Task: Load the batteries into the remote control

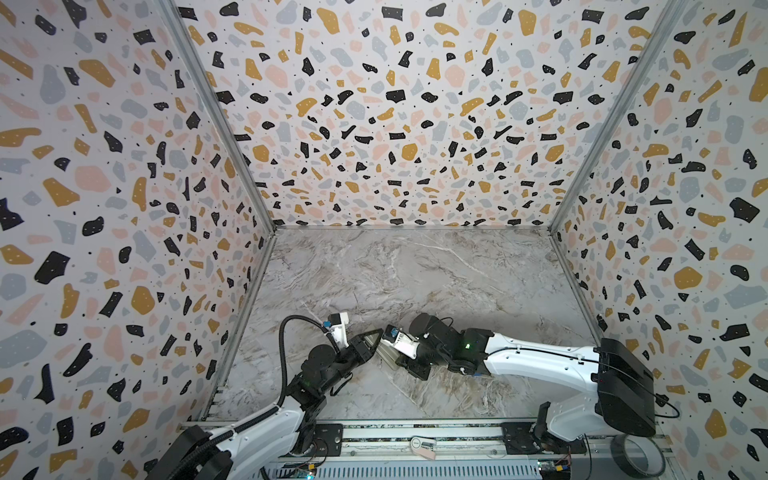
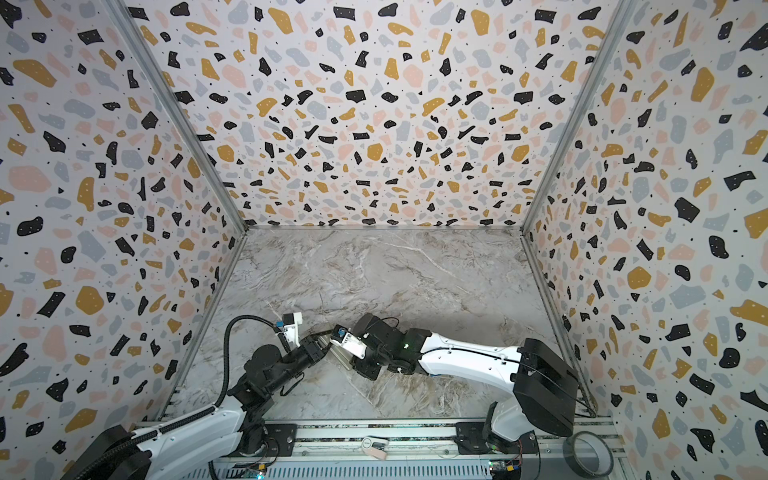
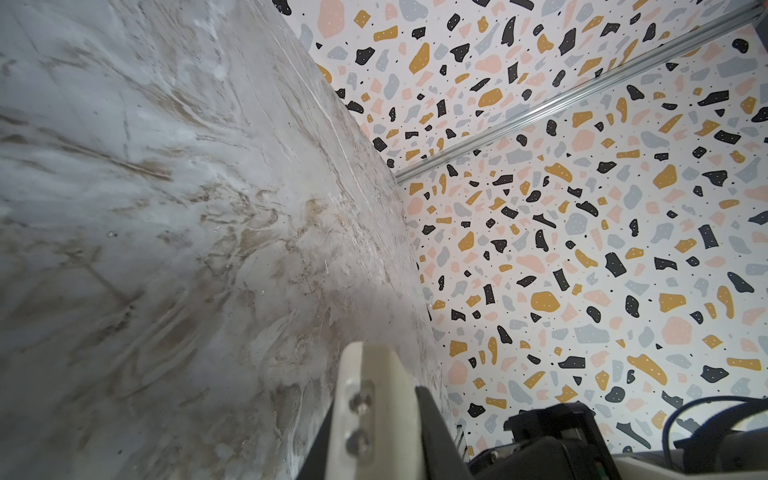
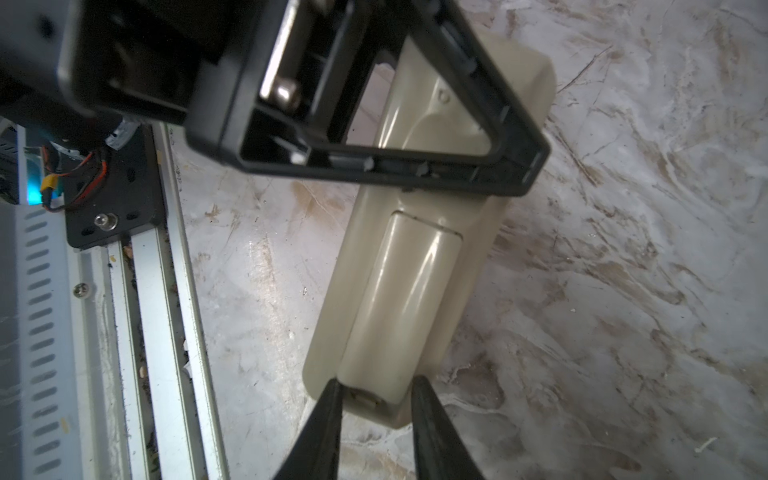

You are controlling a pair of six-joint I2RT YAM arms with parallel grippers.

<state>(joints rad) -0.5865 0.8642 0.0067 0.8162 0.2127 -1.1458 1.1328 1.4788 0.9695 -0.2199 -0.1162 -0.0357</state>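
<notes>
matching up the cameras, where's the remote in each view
in a top view: remote low centre, where the two arms meet, mostly hidden
in a top view: same spot, slightly further left in the picture
left wrist: likely the cream edge in the close foreground
right wrist: fills the middle, back side showing
shared landmark: marble table beneath it, in every view

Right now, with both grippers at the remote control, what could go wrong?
1. The right gripper straddles only the narrow end of the glossy battery cover; its tips might slip off.
2. The left gripper is clamped on the other end of the remote control, holding it up in the air, so the remote may drop onto the smooth table if the grip loosens.
3. No batteries show in any view; the cover looks closed, so I cannot confirm they are inside.
</notes>
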